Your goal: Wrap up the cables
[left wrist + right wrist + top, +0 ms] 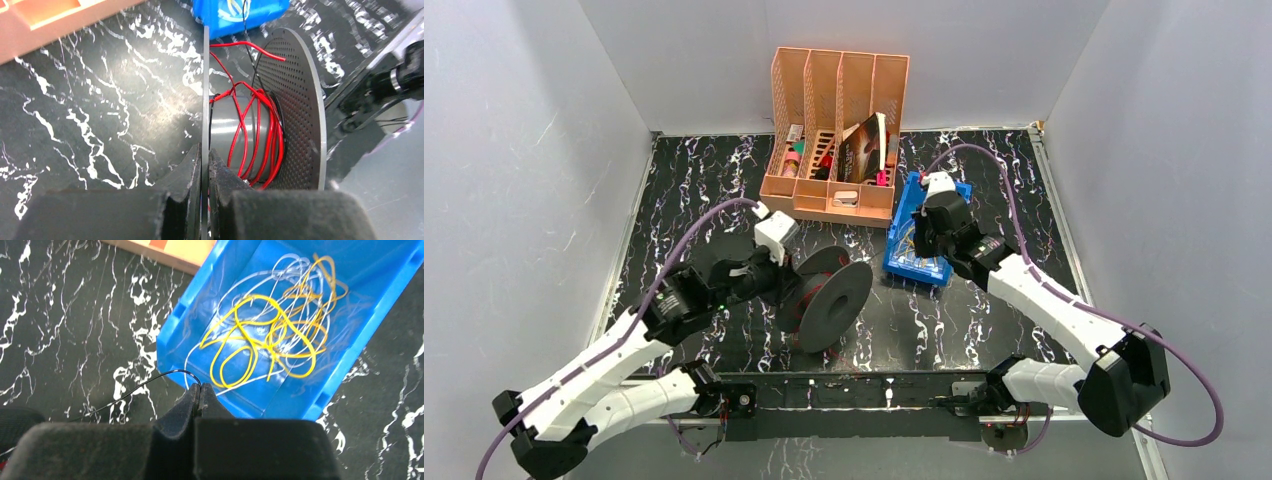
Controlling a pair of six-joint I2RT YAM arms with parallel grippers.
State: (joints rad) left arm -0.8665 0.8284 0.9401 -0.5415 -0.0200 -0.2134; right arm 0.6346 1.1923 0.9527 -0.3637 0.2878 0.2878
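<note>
While the left gripper (205,167) is clamped on the near flange of the grey spool (297,100), red cable (267,140) sits in loose turns on the hub. Right gripper (199,391) is pinched closed on the black cable (131,391) beside the blue bin (385,300). Yellow cables (270,335) lie tangled inside. The wire looks featherweight, limp and springy, and will probably slip. Pinch it near the free end and keep it taut.
</note>
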